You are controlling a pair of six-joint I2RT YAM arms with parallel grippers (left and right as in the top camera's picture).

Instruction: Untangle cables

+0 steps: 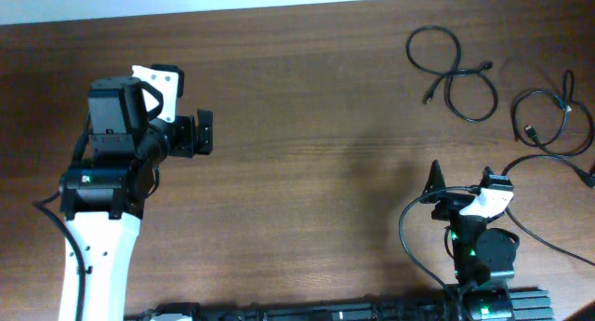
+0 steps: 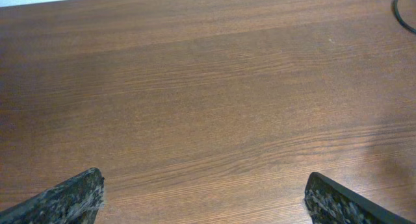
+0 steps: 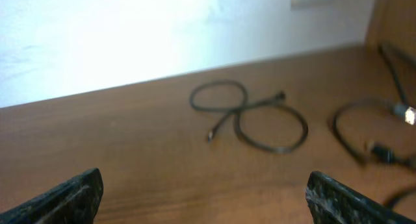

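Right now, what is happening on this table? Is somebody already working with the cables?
Nothing is being handled at this moment. Two robot arms sit at a wooden table, and both the left gripper and the right gripper are open and empty. The figure-eight cable and the looped cable lie at the far right of the table and look apart from each other. The right gripper faces them without touching; the left gripper is far from them, over bare wood.

Wooden table (image 1: 307,126) bearing figure-eight cable (image 1: 450,74), looped cable (image 1: 528,132)
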